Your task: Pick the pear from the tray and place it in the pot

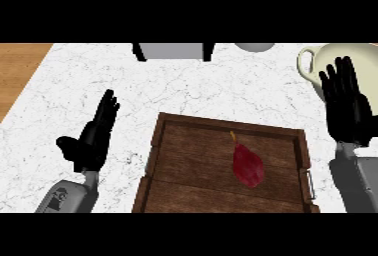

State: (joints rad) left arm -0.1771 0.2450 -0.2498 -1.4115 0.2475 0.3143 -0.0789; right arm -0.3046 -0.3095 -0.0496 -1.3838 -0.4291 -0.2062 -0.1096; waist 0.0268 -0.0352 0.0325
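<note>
- The dark red pear (249,165) lies on the wooden tray (171,150), stem pointing away, untouched.
- Right hand (347,102), fingers straight and wide, hovers in front of the cream pot (314,57); left hand (94,132) hovers open above the surface (184,85).
- Best approach: right hand descends across the pear's middle.

Dark-red pear (249,165); brown wooden tray (184,150) — white marbled counter (207,85)

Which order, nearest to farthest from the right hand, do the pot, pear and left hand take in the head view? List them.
From the right hand, at the view's right edge:
1. Cream pot, at the top right, partly behind the hand.
2. Red pear, lying on the wooden tray, lower left of the hand.
3. Left hand, far across at the view's left.
</note>
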